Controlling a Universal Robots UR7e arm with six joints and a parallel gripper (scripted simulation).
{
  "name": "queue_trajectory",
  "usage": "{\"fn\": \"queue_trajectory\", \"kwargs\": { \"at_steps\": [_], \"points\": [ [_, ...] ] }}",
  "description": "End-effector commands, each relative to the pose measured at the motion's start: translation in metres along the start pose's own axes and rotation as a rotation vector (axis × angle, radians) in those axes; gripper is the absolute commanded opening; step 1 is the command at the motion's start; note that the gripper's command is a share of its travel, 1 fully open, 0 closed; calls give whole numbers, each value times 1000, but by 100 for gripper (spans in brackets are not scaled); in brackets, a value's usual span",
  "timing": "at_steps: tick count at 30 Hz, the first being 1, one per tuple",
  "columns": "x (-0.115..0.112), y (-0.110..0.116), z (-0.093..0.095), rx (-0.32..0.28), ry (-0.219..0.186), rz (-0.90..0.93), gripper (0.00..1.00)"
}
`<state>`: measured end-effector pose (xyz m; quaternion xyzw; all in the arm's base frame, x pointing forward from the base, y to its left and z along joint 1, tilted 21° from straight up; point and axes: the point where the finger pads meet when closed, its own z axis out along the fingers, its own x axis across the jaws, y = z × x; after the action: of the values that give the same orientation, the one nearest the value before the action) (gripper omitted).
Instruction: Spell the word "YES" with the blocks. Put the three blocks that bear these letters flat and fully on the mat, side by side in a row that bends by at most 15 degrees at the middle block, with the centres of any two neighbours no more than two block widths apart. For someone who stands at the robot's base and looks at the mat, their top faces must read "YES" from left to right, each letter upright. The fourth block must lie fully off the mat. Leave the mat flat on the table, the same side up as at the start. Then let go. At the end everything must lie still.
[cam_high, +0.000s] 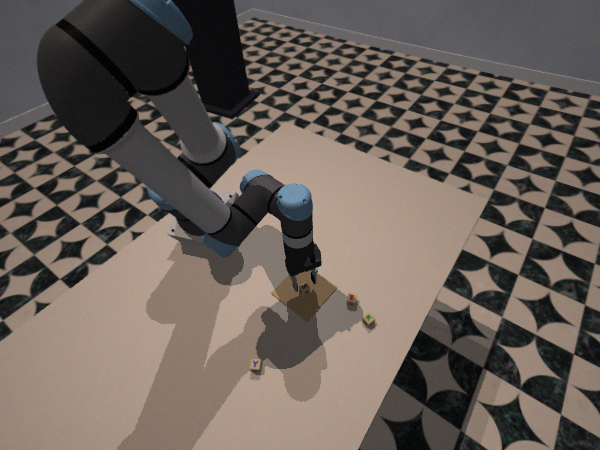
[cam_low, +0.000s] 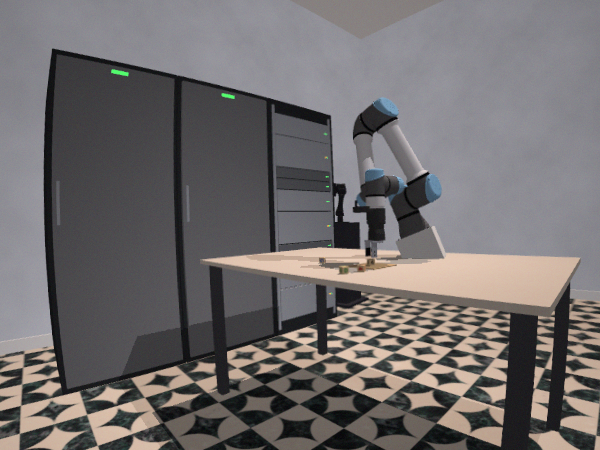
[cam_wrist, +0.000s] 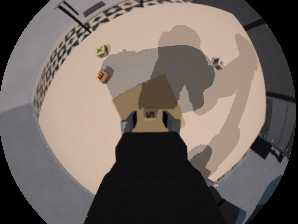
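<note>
A brown mat (cam_high: 324, 289) (cam_wrist: 127, 104) lies on the table. One block with a dark letter (cam_high: 305, 287) (cam_wrist: 150, 115) sits flat on it; I cannot read the letter. My gripper (cam_high: 304, 280) (cam_wrist: 149, 116) (cam_low: 370, 247) is open and points straight down, its fingers straddling this block just above the mat. A block with a red E (cam_high: 352, 299) (cam_wrist: 104, 75) and a block with a green letter (cam_high: 369, 319) (cam_wrist: 101, 50) lie on the table just off the mat. The block with a blue Y (cam_high: 256, 365) (cam_wrist: 217, 63) lies farther off on the other side.
The beige table (cam_high: 400, 225) (cam_low: 475, 280) ends close beyond the green-letter block. The robot's base (cam_low: 420, 242) stands on the table behind the mat. Tall dark cabinets (cam_low: 150, 215) stand beside the table.
</note>
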<state>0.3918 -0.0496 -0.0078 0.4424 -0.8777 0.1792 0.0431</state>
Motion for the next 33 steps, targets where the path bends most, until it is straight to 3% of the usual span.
{"fn": "queue_trajectory", "kwargs": {
  "at_steps": [1, 33],
  "points": [
    [0, 1, 0, -1, 0, 0, 100],
    [1, 1, 34, -3, 1, 1, 100]
  ]
}}
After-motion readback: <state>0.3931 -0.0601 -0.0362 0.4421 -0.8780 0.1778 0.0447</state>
